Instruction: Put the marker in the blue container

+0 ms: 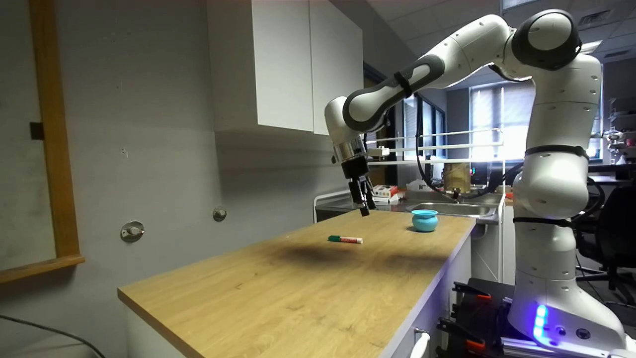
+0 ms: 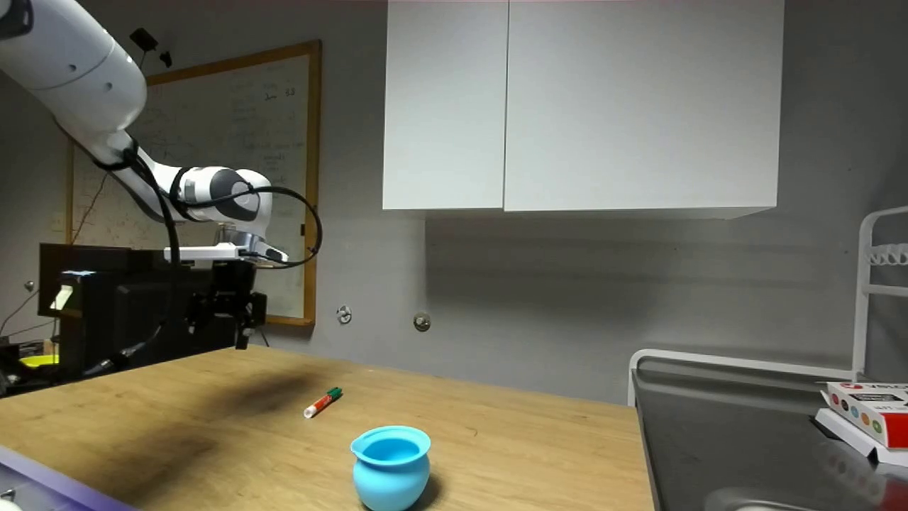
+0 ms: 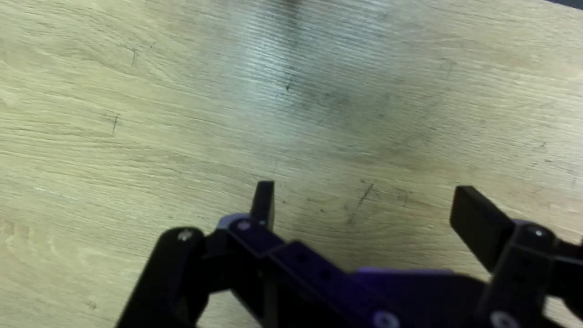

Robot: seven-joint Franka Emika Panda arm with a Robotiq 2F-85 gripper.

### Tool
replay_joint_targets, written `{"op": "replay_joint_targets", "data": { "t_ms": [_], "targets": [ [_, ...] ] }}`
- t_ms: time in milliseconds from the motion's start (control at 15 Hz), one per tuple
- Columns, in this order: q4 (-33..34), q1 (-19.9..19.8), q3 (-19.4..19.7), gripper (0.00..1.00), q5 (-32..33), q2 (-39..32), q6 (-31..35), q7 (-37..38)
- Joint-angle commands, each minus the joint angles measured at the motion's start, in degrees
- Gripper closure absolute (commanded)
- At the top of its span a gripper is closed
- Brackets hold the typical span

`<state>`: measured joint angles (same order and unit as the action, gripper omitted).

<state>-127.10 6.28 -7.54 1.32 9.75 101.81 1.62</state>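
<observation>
Wooden counter (image 3: 136, 159) lies beneath widely parted, empty fingers (image 3: 480, 225); both exterior views alone show the marker (image 2: 323, 402).

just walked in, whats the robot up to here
A robot arm has its hand open above the counter, with nothing between the fingers. The marker lies on the counter, apart from the pot, which stands upright on the same surface. The job is to put the marker in the pot, but at this moment the marker is neither in the hand nor in the pot, and the wrist view doesn't show it.
</observation>
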Motion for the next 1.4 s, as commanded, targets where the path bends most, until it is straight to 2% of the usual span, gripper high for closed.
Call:
{"op": "replay_joint_targets", "data": {
  "t_ms": [0,533,867,1333],
  "targets": [
    [0.1,0.2,0.1,0.0,0.0,0.0,-0.1,0.0],
    [1.1,-0.7,1.1,0.0,0.6,-1.4,1.3,-0.1],
    [2.4,-2.0,2.7,0.0,1.1,-2.9,4.7,-1.7],
    [6.8,-3.9,5.2,0.0,2.9,-8.8,9.5,-7.8]
  ]
}}
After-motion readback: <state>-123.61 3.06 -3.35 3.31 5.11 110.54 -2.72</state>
